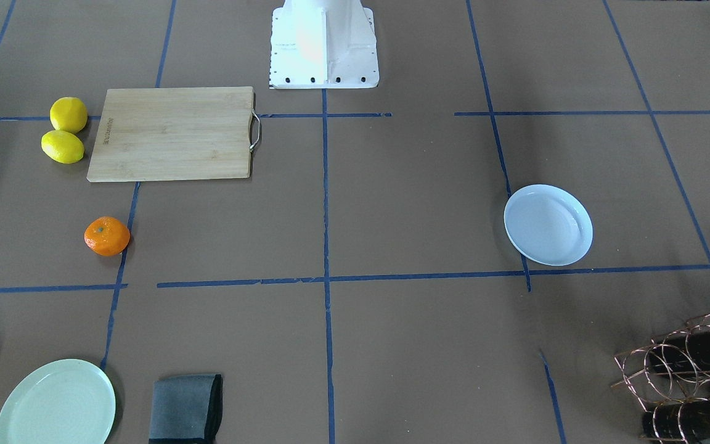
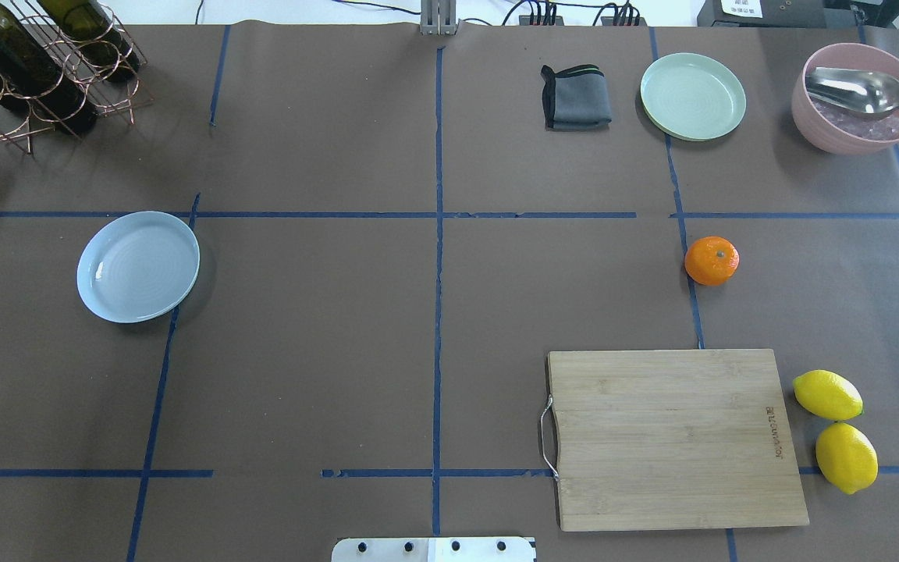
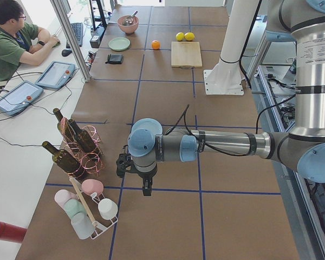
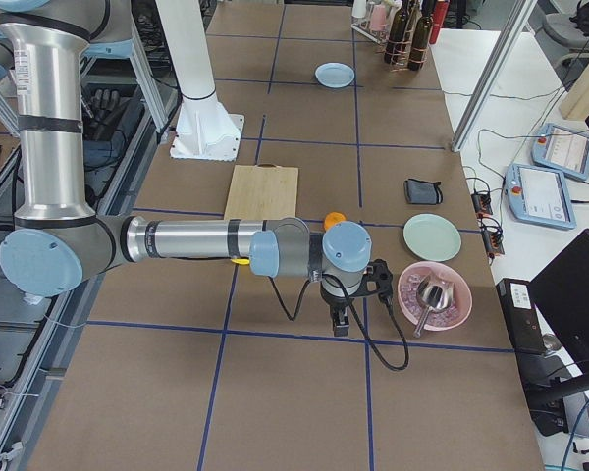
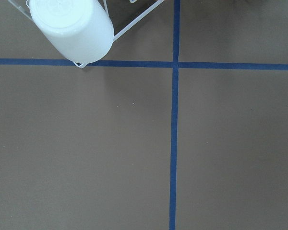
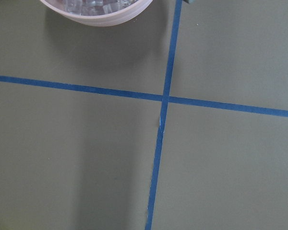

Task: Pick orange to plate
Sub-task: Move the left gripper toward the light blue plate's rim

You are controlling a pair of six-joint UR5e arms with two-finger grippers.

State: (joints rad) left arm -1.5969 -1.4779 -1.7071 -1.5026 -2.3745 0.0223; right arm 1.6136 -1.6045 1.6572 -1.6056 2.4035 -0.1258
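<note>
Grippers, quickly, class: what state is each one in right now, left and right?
Left gripper: cannot be told; it shows only in a side view.
Right gripper: cannot be told, for the same reason.

Built from silver tubes with pale blue joint caps: left arm [image 3: 222, 143] mid-frame in the left side view, right arm [image 4: 191, 238] in the right one. Tipped in black: left gripper [image 3: 146, 189], right gripper [image 4: 340, 327], black cable looping to each wrist. Set on a white base [image 1: 324, 46], dark dots along its edge: a separate white post.
</note>
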